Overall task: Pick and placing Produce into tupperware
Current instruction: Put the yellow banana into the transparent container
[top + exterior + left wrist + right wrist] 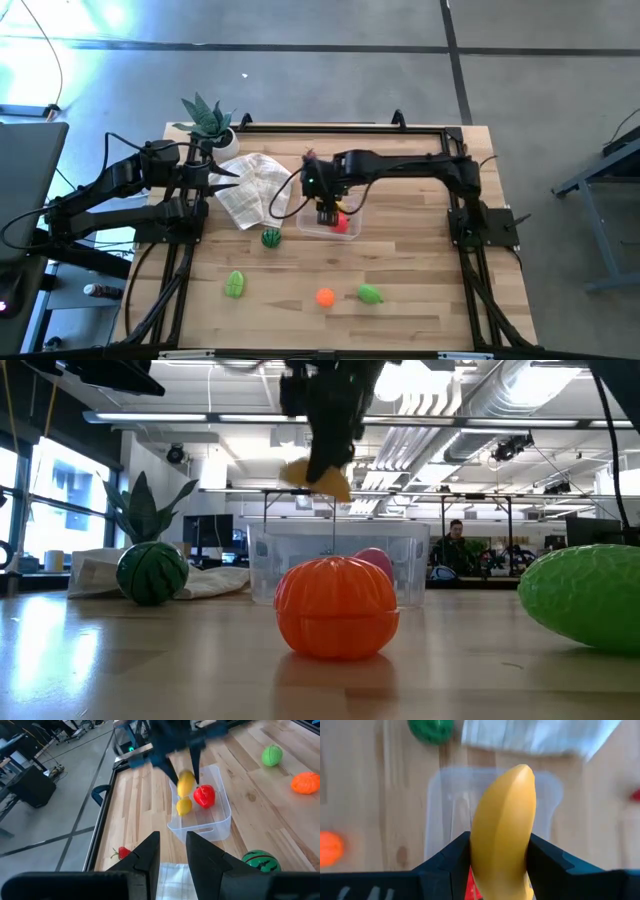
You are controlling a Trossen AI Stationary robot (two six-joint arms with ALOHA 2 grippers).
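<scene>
Right wrist view: tupperware point(440, 815) under right hand point(497, 865).

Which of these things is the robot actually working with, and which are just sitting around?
In the job:
- right gripper holding the banana
- tupperware, with red fruit and yellow fruit inside
- loose produce: orange, watermelon

Lying about:
- potted plant
- cloth
- idle left gripper
</scene>
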